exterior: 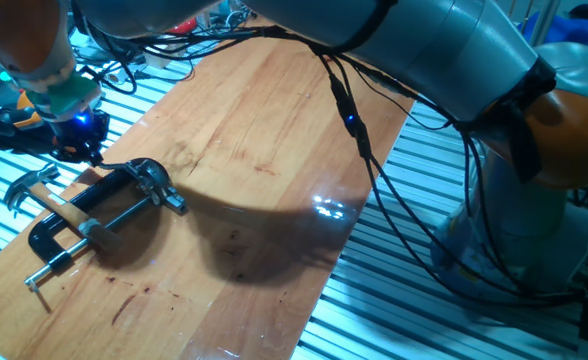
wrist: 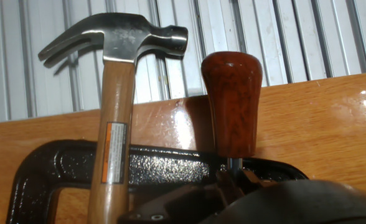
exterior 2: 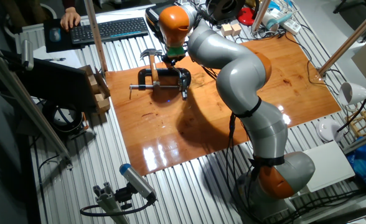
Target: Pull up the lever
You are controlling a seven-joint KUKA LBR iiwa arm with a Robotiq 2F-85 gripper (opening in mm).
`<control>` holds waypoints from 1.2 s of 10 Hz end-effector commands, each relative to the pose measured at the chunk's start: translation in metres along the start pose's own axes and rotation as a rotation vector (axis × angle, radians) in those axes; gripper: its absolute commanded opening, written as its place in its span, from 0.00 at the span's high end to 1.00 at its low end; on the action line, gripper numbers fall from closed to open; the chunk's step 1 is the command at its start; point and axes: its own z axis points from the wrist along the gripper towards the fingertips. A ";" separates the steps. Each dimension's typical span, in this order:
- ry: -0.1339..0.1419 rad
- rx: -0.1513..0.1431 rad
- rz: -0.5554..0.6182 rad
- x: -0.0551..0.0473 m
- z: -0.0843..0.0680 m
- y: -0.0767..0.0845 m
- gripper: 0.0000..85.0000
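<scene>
Wooden board [exterior: 274,130] lies on the ribbed metal table [exterior: 454,180]; black cast-iron C-clamp [exterior: 64,225] lies flat near the board's left end in one fixed view, chrome head [exterior: 157,178] toward the board's middle. Steel-headed claw hammer with a pale wooden shaft [wrist: 114,124] lies across the clamp's black frame, head toward the board edge.

Lever [wrist: 231,102]: in the hand view its glossy reddish-brown tip stands upright on a thin metal stem, just right of the hammer head and in front of the board edge, rising from the clamp's frame; in one fixed view it shows as a thin arm from the chrome head toward the gripper.

Gripper [exterior: 82,140] hangs low over the clamp's end nearest the hammer [exterior 2: 149,55]; its dark fingers are nearly closed, but grasp cannot be told; contact with the lever likewise unclear.
</scene>
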 end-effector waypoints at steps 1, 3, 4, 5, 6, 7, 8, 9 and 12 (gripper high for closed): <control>0.004 0.000 -0.003 0.000 -0.003 0.000 1.00; 0.008 0.005 -0.010 0.000 -0.012 0.000 1.00; 0.010 0.005 -0.014 0.000 -0.015 0.000 1.00; 0.011 0.006 -0.019 0.000 -0.018 0.000 1.00; 0.011 0.007 -0.024 0.001 -0.021 0.000 1.00; 0.012 0.007 -0.028 0.003 -0.023 0.000 1.00; 0.013 0.004 -0.032 0.004 -0.025 -0.001 1.00; 0.014 0.006 -0.037 0.005 -0.026 -0.001 1.00; 0.019 0.002 -0.046 0.007 -0.029 -0.001 1.00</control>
